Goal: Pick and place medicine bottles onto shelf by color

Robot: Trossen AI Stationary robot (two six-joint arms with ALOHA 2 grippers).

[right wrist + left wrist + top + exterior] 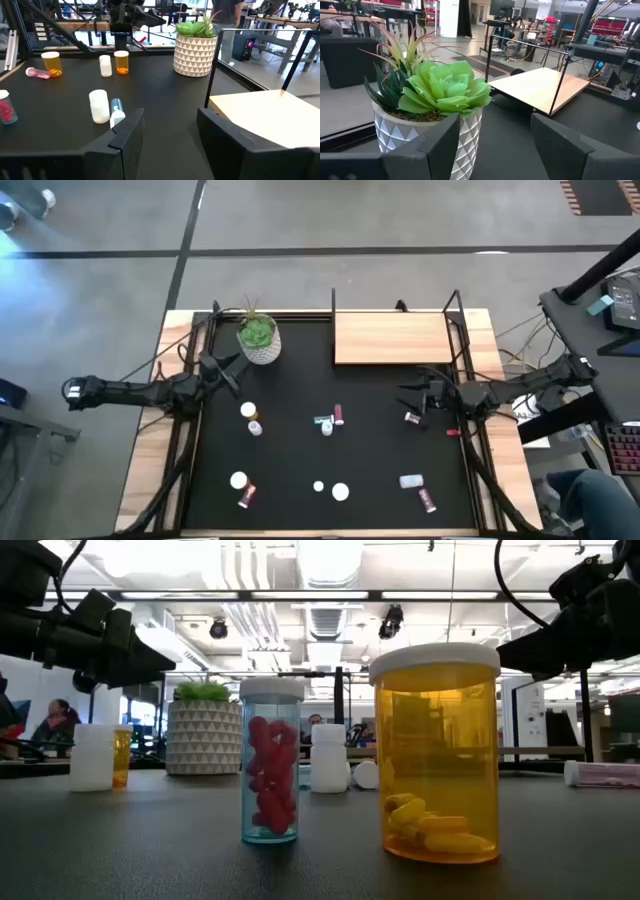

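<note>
We see the bottles (327,423) scattered over the black mat (300,455), none on the wooden shelf (395,338). The left gripper (492,145) hovers beside the potted plant (258,338), jaws apart and empty. The right gripper (167,135) hangs near the shelf, likewise released.

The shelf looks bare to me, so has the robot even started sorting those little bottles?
Nothing looks done: the shelf is bare. Nothing is in hand either: the left gripper hangs open by the plant pot and the right gripper is open and empty near a pink bottle. All the bottles, like the orange one, remain on the black mat.
</note>
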